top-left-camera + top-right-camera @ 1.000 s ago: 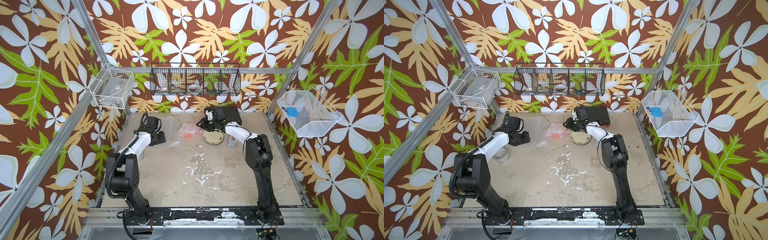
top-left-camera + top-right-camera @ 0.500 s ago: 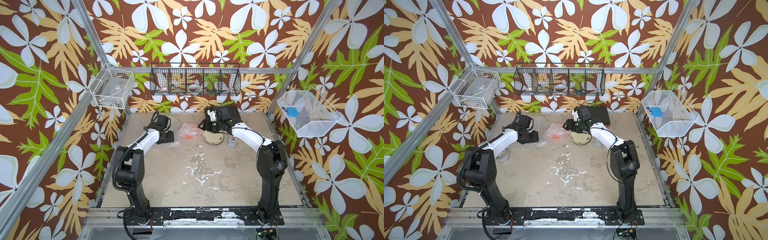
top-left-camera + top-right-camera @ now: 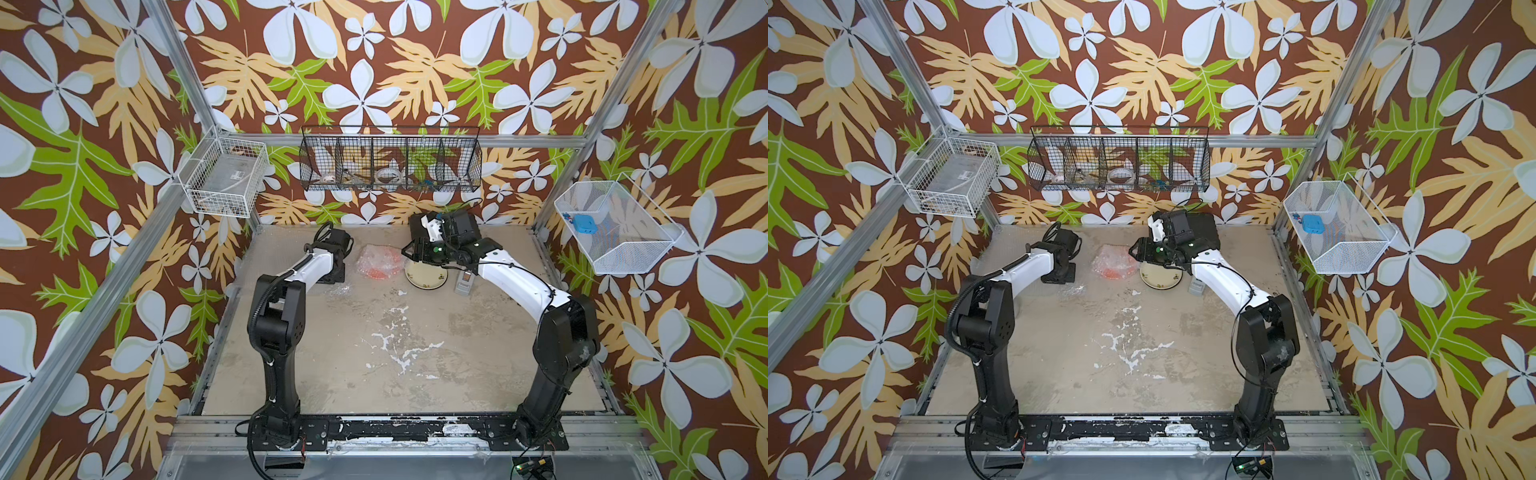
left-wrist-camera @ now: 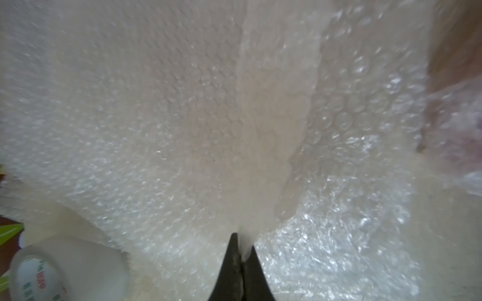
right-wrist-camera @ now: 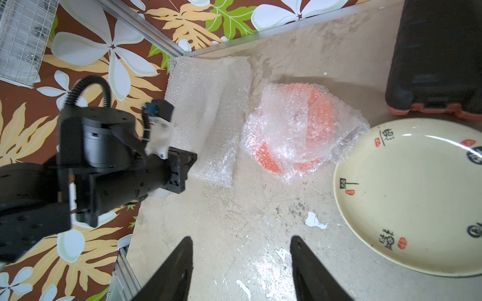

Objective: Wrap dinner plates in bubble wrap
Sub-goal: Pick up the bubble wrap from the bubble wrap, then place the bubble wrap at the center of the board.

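An orange dinner plate (image 3: 380, 264) (image 5: 300, 130) lies loosely covered in bubble wrap at the back middle of the table. Just right of it a cream plate (image 3: 428, 277) (image 5: 417, 195) with small dark marks lies bare. A flat stack of bubble wrap (image 5: 208, 117) (image 4: 156, 117) lies at the back left. My left gripper (image 4: 243, 247) is shut on a fold of its top sheet; in both top views its wrist hides the jaws. My right gripper (image 5: 241, 242) (image 3: 405, 250) hovers open and empty above the table, between the two plates.
A black case (image 5: 438, 52) with an orange base stands at the back right. A small grey block (image 3: 463, 284) sits right of the cream plate. A whitish tape roll (image 4: 65, 271) lies beside the wrap stack. Wire baskets (image 3: 390, 166) hang on the walls.
My left arm swung right over the wrap stack and its jaws closed on a sheet. My right arm's elbow shifted right while its gripper stayed open near the cream plate.
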Robot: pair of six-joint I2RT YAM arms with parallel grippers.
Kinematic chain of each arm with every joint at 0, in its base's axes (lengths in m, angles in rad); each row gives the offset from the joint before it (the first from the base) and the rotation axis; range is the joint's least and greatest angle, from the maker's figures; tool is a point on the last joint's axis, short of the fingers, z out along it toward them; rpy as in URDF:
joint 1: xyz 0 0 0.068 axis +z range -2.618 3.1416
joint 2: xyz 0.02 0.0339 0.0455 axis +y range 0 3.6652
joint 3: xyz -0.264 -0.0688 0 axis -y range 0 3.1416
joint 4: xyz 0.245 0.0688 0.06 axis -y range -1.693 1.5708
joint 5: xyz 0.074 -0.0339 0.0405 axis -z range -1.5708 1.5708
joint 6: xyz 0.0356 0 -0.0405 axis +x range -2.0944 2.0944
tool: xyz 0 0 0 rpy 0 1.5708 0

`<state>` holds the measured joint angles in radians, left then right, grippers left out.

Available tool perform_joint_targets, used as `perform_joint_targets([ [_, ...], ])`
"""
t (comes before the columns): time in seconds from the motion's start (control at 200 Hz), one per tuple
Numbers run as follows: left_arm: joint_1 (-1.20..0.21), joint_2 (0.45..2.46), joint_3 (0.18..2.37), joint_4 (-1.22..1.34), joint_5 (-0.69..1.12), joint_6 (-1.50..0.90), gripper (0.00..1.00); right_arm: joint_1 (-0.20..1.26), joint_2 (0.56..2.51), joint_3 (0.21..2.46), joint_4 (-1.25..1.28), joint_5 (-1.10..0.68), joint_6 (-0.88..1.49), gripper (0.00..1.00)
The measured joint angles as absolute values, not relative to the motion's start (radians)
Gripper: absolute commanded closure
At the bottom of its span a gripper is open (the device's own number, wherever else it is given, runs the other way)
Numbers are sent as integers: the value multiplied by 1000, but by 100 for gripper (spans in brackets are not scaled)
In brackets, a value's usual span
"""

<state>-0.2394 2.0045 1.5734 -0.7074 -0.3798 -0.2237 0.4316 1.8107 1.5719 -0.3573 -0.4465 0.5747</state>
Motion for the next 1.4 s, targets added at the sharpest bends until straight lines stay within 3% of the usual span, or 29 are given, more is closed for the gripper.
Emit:
perform_joint_targets([
  [0.3,-347,1718,1567,-805,-352,-247,100,356,1624,1419,-393,-422,548,41],
  [0.606,-806,1585,1378,-892,-176,-432,100,183,1409,1248,-442,-411,509,42],
  [0.806,-1038,1732,1375,-747,-37,-551,100,135,1325,1163,-474,-391,487,42],
  [1.106,-1237,2142,1700,-681,-45,-486,100,125,1279,1092,-495,-363,464,42],
  [1.136,-1249,2160,1721,-677,-45,-473,95,123,1277,1086,-495,-363,464,43],
  [1.261,-1280,2159,1721,-652,-40,-440,57,120,1282,1052,-475,-397,464,44],
  [1.401,-1267,1930,1492,-597,-38,-477,45,159,1350,1001,-442,-509,466,44],
])
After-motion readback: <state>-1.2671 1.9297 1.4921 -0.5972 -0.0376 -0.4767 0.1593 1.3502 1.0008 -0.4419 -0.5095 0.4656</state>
